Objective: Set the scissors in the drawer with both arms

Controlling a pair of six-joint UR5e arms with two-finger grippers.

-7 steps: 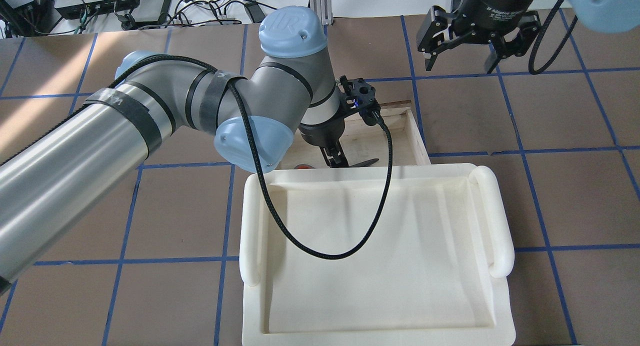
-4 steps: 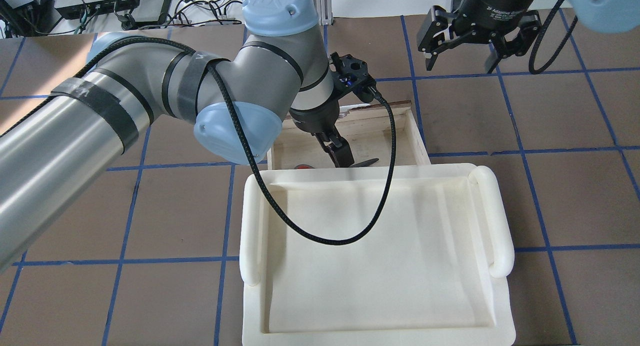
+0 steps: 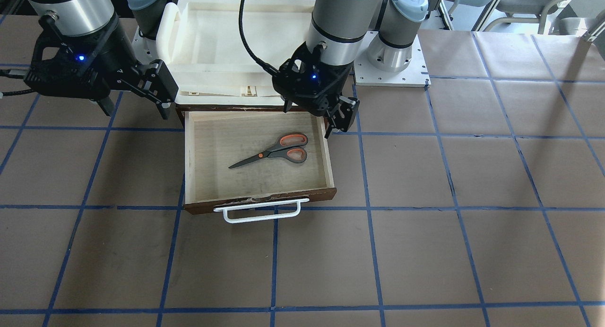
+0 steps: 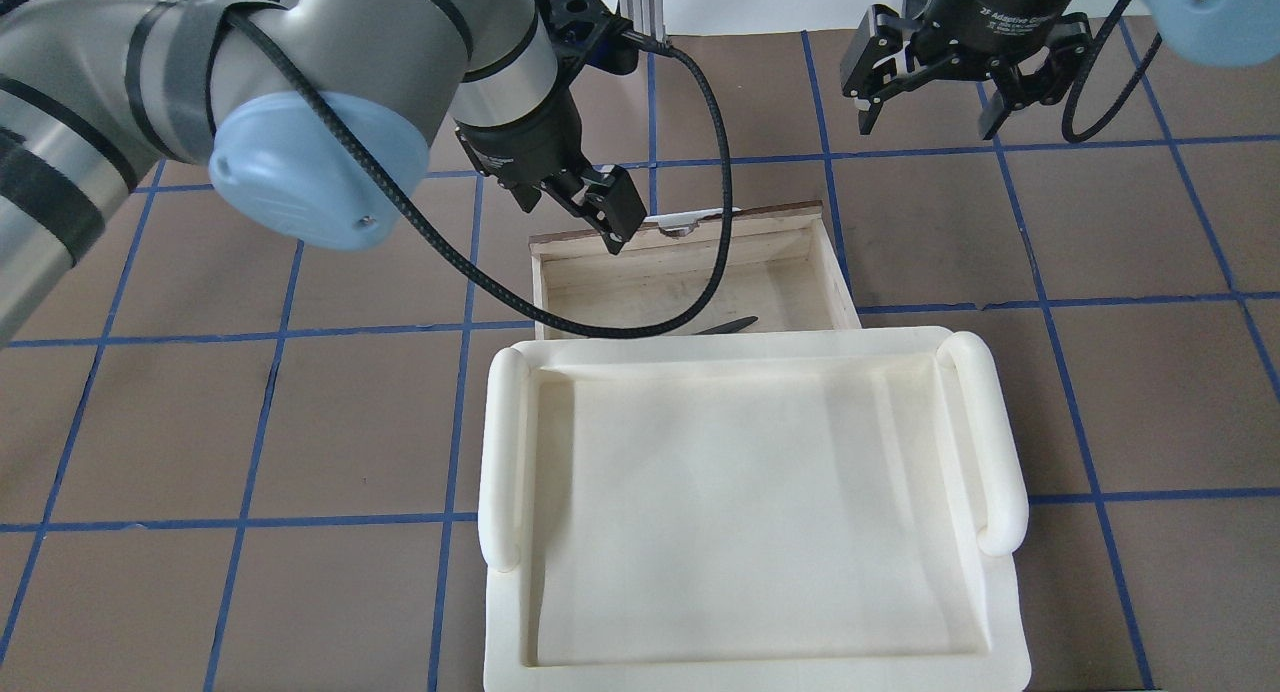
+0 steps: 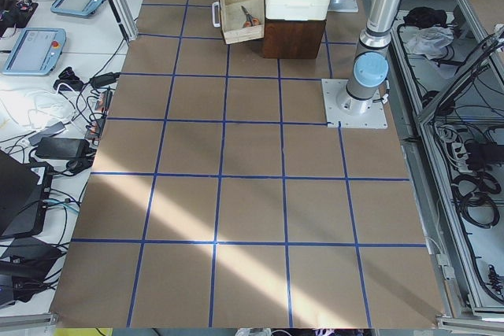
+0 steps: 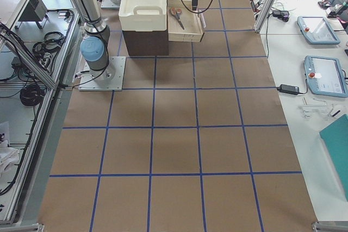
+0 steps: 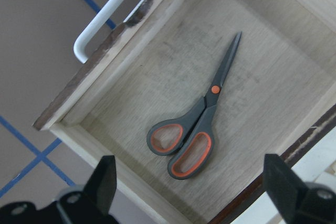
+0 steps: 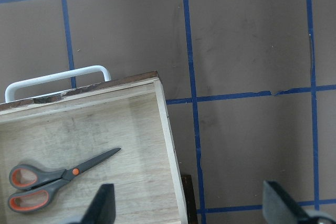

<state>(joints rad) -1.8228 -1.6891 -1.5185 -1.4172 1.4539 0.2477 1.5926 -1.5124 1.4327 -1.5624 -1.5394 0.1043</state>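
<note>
**Scissors lie in the open drawer, both grippers empty above**

The left gripper [image 4: 568, 212] hangs with its fingers spread wide and nothing between them. It is clear of the scissors [image 3: 274, 151], which lie below it and apart from it. In its own wrist view the orange-lined handle loops sit between and beyond its two black fingertips, with the closed dark blades running away from it. The scissors rest flat on the pale plywood floor of the drawer [image 3: 189, 162]. Their handles are toward the left gripper's side, and their tip points toward the right gripper's side and the drawer front. They touch none of the drawer's walls.

The drawer is pulled out from the brown cabinet [image 5: 293, 37]. Its dark-brown front and white bar handle [image 3: 262, 216] are on the far side of the scissors from the left gripper. The left gripper is over the drawer's side wall on its own side.

The right gripper [image 4: 928, 127] is also spread open and empty. It is raised over the brown table [image 4: 1100, 372], off to the other side of the drawer and well apart from the scissors. Its wrist camera looks down on the drawer's near corner and the handle.

A cream-white tray [image 4: 985, 432] sits on top of the cabinet, behind both grippers, toward the robot's base.
</note>
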